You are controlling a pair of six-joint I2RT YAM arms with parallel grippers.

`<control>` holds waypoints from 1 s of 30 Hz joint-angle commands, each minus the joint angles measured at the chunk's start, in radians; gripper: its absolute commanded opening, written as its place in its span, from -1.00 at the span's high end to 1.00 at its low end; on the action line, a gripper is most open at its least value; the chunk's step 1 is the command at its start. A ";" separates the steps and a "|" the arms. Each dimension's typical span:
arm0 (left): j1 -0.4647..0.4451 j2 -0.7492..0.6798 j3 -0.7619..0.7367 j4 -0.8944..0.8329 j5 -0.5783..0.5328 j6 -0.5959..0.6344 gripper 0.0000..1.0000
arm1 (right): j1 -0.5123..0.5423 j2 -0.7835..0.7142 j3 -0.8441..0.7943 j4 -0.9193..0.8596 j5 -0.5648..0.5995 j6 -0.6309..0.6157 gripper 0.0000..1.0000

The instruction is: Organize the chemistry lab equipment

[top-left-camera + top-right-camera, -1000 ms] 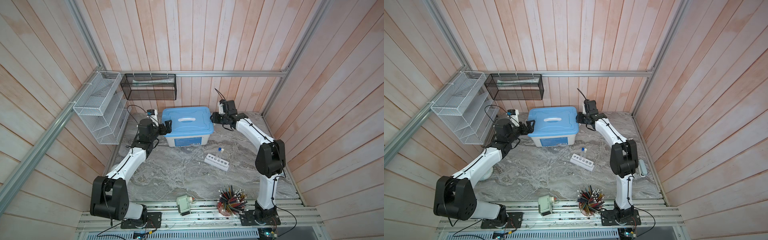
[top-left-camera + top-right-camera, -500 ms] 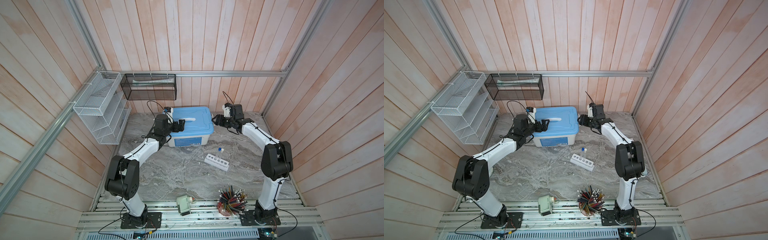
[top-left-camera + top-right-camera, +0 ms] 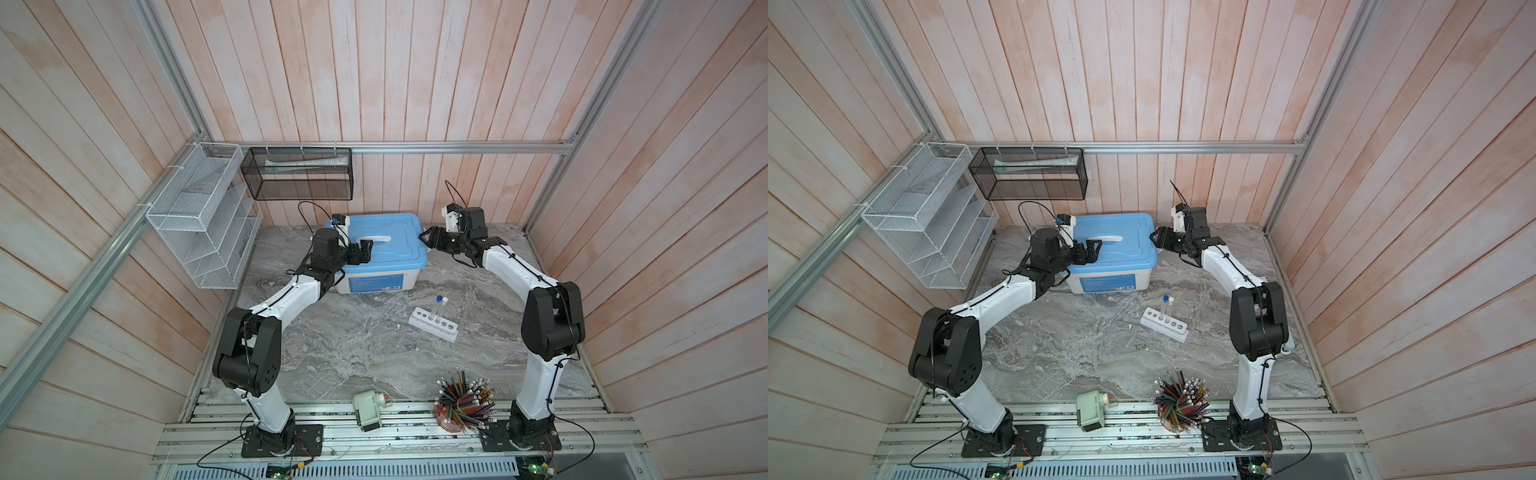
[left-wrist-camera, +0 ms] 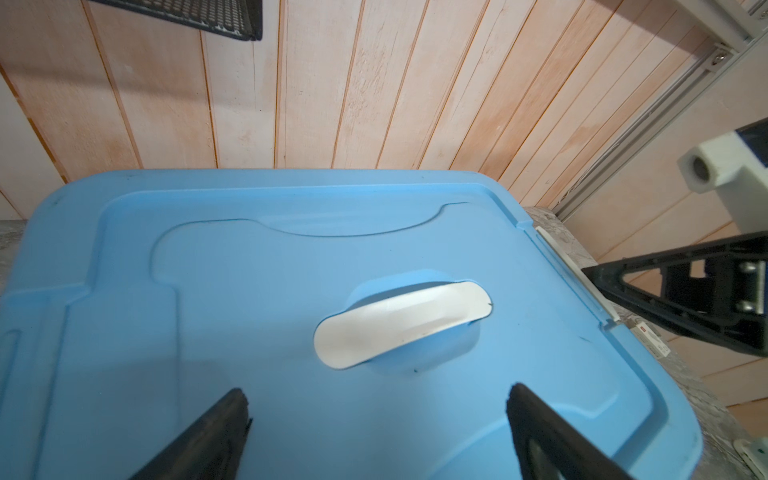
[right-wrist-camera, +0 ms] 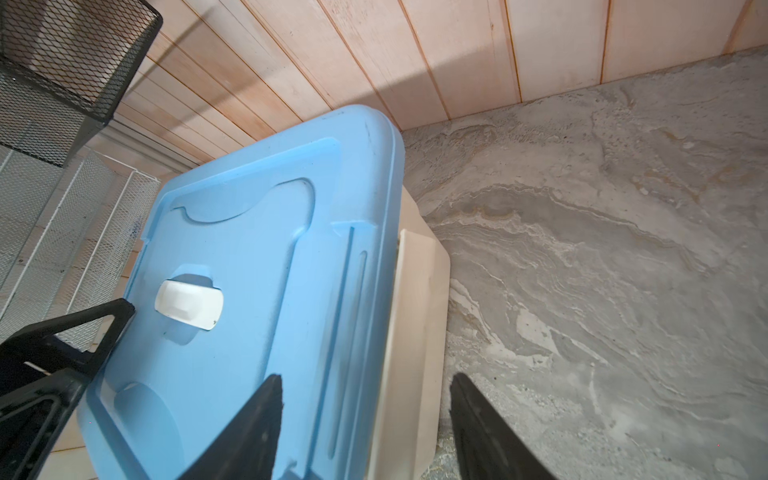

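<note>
The left claw (image 4: 376, 397) hangs over the blue lid (image 3: 395, 253) of the box (image 3: 374, 284), jaws wide apart, just short of the white handle (image 4: 401, 324). The right claw (image 5: 365, 384) is at the box's right edge, jaws apart and holding nothing. One of its fingers is above the lid and the other over the counter (image 3: 353, 345), with the white side latch (image 5: 419, 311) between them. The white rack (image 3: 434, 328) stands on the counter in front of the box, well apart from both claws, with the blue-capped tube (image 3: 437, 309) and white-capped tube (image 3: 443, 311) upright in it, side by side.
</note>
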 commanded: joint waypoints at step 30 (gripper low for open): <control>0.002 0.013 -0.024 0.052 0.011 0.013 -0.97 | 0.101 0.095 0.159 -0.202 0.270 -0.069 0.25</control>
